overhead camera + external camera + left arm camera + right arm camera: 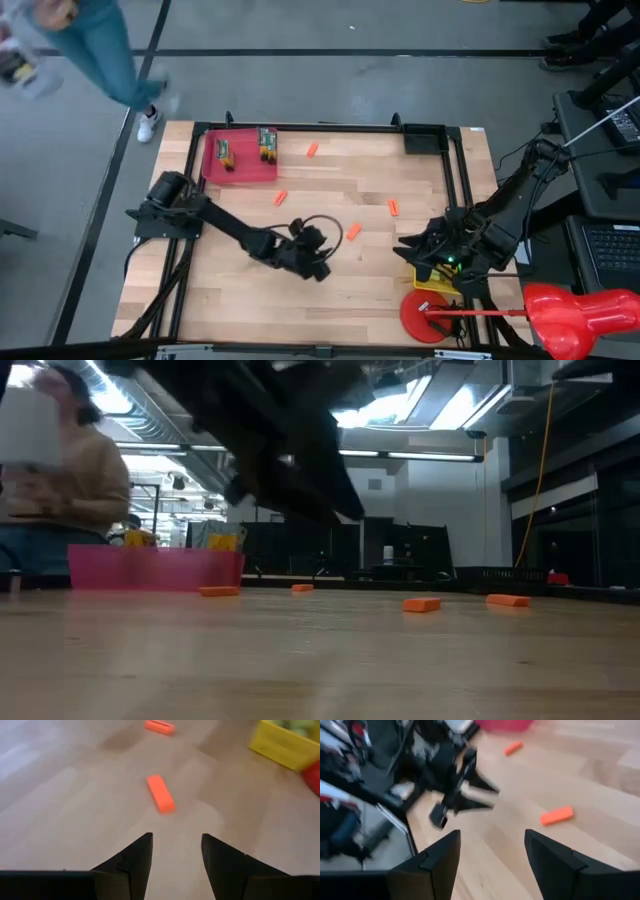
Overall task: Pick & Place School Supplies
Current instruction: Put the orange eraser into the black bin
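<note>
Orange pieces lay scattered on your wooden table (240,290).

Your left gripper (176,854) hung empty, fingers parted, just short of one orange piece (160,793); your right gripper (492,852) waited wide beside the yellow basket (432,284). A person (65,490) stood behind the pink tray (150,568).

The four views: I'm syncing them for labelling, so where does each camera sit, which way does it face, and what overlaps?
High view: overhead, looking straight down on the table; both arms show.
Low view: table height, looking across to the pink tray; a dark arm overhead.
Left wrist view: on the left arm; left hand open before an orange piece.
Right wrist view: on the right arm; right hand open.
Shared: that piece also shows from above.
</note>
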Robot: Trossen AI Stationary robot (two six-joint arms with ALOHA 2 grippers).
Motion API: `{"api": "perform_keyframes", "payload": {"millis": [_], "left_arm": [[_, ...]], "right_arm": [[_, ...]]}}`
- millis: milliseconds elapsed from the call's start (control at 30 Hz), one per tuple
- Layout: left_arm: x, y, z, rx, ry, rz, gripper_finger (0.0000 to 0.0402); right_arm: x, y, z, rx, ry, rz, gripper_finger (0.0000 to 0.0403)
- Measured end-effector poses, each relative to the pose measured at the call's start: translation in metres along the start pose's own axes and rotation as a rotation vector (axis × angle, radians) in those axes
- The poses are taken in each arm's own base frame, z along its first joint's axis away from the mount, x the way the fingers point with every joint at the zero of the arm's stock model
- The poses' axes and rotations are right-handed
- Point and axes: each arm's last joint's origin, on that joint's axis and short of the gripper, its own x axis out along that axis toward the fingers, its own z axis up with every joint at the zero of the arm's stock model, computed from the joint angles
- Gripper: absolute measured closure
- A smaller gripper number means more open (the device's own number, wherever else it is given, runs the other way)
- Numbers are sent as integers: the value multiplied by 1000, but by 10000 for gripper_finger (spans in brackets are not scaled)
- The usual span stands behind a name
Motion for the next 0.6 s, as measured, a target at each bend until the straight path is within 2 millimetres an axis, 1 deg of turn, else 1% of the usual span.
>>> {"api": "perform_keyframes", "payload": {"millis": [100,267,367,433,533,600], "left_arm": [[19,-5,9,5,-38,54,236],[46,-20,24,33,-76,104,240],[63,-22,23,22,-78,168,243],[72,-25,23,11,-85,176,245],[80,-27,20,9,-88,186,247],[85,-24,16,2,-84,207,247]], "right_arm": [[5,-2,1,-39,71,-27,178],[8,-3,2,-72,113,-37,178],[7,-4,2,-81,131,-41,178],[7,-4,2,-80,132,-44,178],[7,-4,1,-78,139,-45,178],[7,-4,1,-78,139,-46,178]]}}
